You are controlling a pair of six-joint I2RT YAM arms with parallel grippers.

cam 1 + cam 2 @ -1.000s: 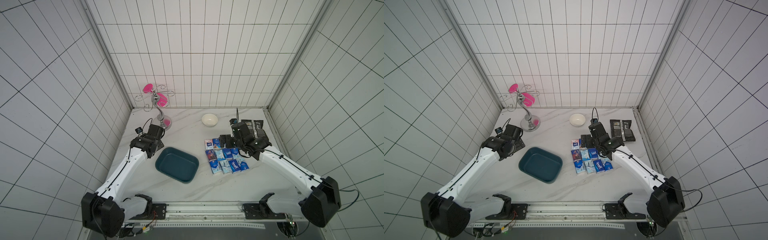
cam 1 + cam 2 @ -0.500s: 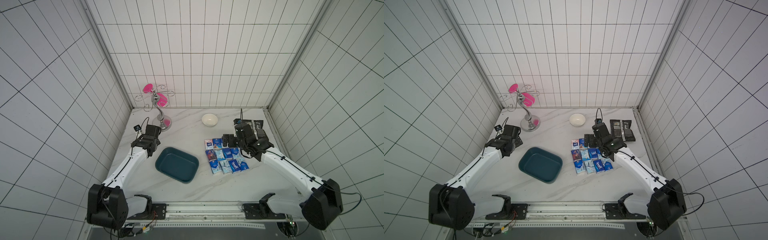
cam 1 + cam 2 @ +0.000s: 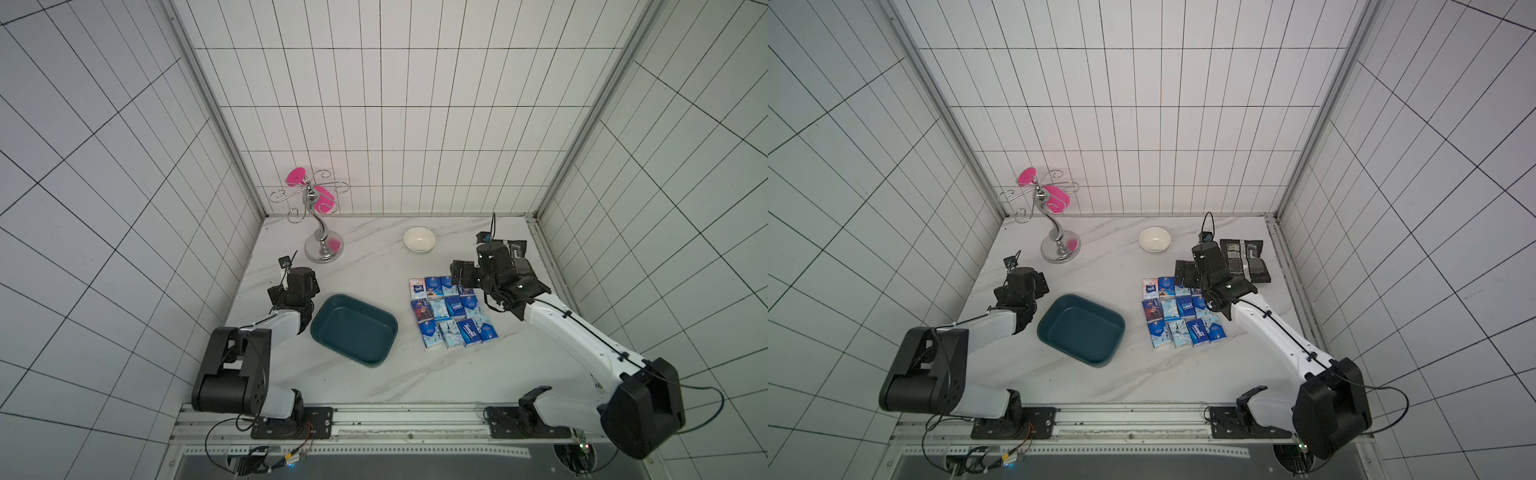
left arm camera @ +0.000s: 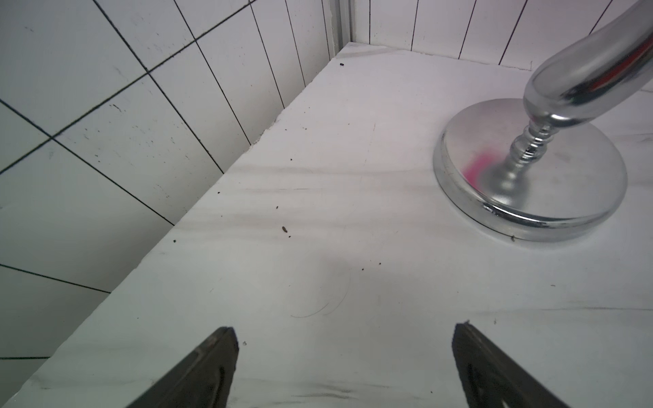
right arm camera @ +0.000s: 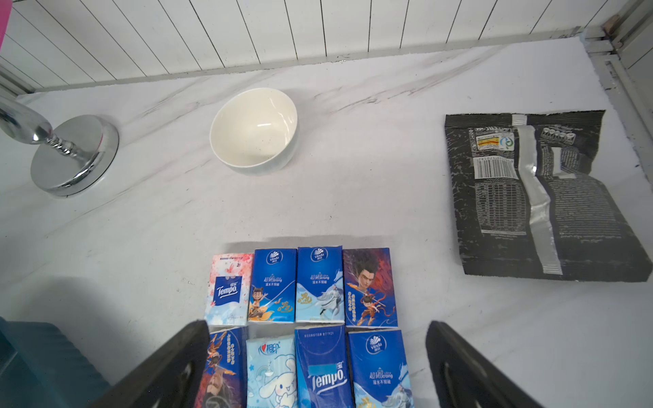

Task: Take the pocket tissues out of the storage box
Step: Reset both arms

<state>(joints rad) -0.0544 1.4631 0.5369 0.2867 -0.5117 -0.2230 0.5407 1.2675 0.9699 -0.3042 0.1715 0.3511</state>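
Several pocket tissues (image 3: 451, 313) (image 3: 1183, 316) lie in a neat grid on the marble table, right of the storage box (image 3: 353, 332) (image 3: 1080, 328). The dark teal box holds nothing in both top views. Most packs (image 5: 304, 286) are blue; one is pinkish-white. My right gripper (image 5: 318, 328) (image 3: 467, 274) hovers open over the grid's far rows, touching no pack. My left gripper (image 4: 346, 332) (image 3: 293, 289) is open over bare table left of the box, near the side wall.
A white bowl (image 3: 419, 240) (image 5: 254, 130) stands behind the packs. A chrome stand (image 3: 323, 249) (image 4: 530, 169) with pink pieces is at the back left. A flat black foil packet (image 3: 1246, 259) (image 5: 544, 197) lies at the back right. Tiled walls close three sides.
My left arm has folded back, lowering its gripper beside the box. The right gripper has drifted slightly toward the back right above the packs.
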